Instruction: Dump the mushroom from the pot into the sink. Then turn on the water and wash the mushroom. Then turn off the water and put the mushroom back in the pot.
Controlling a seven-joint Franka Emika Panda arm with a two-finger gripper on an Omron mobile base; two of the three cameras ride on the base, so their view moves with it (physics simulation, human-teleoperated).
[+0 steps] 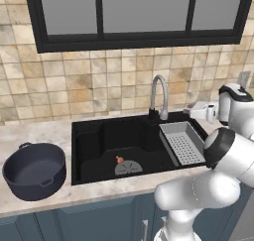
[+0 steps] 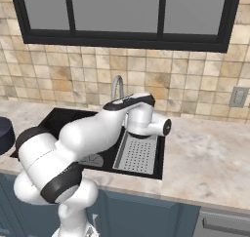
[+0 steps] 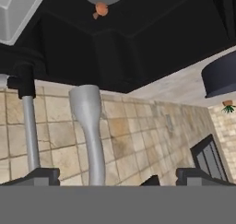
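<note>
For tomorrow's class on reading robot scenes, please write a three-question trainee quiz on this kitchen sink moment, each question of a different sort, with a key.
1. True or false: the mushroom lies inside the pot.
2. Multiple choice: where does the strainer tray sit? A) in the right part of the sink; B) on the counter left of the sink; C) inside the pot.
3. Fill in: in the hand view, the open gripper looks at the spout of the ____.

Key
1. False: it lies on the sink floor by the drain.
2. A.
3. faucet.
</note>
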